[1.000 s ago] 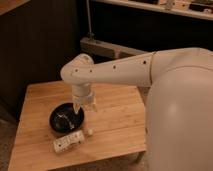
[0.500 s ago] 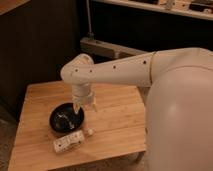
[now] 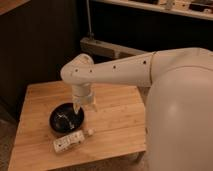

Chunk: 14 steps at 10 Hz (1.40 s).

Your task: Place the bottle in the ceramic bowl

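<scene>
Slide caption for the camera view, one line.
Open gripper above the black ceramic bowl; white bottle lies on the wooden table beside it.

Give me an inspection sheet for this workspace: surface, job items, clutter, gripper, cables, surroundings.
Surface: wooden table, pale planks.
Job's things: the bottle lies on its side on the table, just in front of the ceramic bowl, not in it; the bowl stands upright.
Clutter: nothing seen.
Grippers: the gripper points down above the bowl's right rim, open, holding nothing.
Cables: nothing seen.
Surroundings: dark shelving behind the table; the robot's white body fills the right side.
</scene>
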Motion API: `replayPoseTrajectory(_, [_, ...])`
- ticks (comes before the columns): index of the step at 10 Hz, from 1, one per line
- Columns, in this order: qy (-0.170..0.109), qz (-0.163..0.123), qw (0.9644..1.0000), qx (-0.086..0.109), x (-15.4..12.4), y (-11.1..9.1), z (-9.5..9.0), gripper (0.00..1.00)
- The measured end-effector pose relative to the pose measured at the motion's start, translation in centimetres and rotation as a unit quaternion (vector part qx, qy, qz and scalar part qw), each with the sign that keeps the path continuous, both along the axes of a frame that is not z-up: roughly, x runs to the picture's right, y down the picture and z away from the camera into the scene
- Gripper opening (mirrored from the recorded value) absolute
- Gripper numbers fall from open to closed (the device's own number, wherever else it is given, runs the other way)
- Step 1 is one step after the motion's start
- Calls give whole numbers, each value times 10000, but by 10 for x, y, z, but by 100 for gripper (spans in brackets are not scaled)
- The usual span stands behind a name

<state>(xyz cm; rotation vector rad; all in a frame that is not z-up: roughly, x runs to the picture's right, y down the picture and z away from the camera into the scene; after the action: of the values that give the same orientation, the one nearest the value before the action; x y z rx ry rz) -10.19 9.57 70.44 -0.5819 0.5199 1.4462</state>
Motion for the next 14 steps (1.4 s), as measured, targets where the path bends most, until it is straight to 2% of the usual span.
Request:
replayPoseTrajectory(2, [-50, -46, 10000, 3, 0, 0, 0, 65])
replayPoseTrajectory(3, [-171, -142, 9997, 68, -1, 1, -3, 65])
replayPoseTrajectory(4, [-428, -289, 9985, 168, -3, 2, -6, 65])
replayPoseTrajectory(5, [-954, -684, 9925, 350, 0, 4, -8, 65])
replayPoseTrajectory(6, [-1476, -1050, 9823, 485, 1, 7, -12, 65])
replayPoseTrajectory(7, [-1863, -1344, 9716, 577, 1, 10, -14, 65])
replayPoseTrajectory(8, [-2296, -1700, 9559, 677, 2, 14, -18, 65])
replayPoseTrajectory(9, [-2866, -2169, 9296, 811, 2, 19, -23, 65])
replayPoseTrajectory(11, [-3586, -2832, 8841, 979, 7, 28, -29, 65])
replayPoseTrajectory(12, [-3813, -3040, 8669, 1036, 7, 32, -32, 65])
replayPoseTrajectory(13, [-3921, -3130, 8583, 1071, 6, 35, -34, 65])
replayPoseTrajectory(14, [-3931, -3149, 8570, 1091, 7, 35, -36, 65])
